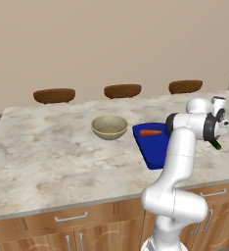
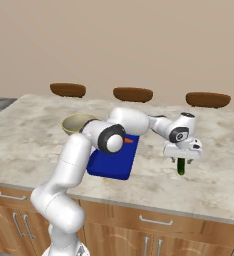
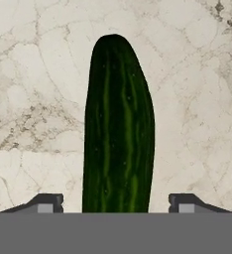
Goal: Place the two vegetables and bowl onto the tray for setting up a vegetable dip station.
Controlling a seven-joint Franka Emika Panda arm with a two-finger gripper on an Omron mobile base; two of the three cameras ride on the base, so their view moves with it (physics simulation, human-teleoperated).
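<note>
On the pale marbled stone worktop (image 1: 48, 147), the shallow deep-blue rectangular tray (image 1: 153, 147) lies just at 3 o'clock of the round beige-tan bowl (image 1: 109, 126) in the left base view, the two close but apart. A small orange-red tapered carrot (image 1: 150, 132) rests on the tray near its far end. Past the tray, toward 3 o'clock, the end effector (image 2: 181, 164) points down over the dark green elongated vegetable (image 3: 118, 129). From the hand camera the vegetable runs from 6 toward 12 o'clock between the two dark fingertips (image 3: 46, 202), with a clear gap on each side, so the jaws stand released and grasp nothing. Three dark brown flat ovals (image 1: 122, 90) sit beyond the worktop's far edge at 12 o'clock.
</note>
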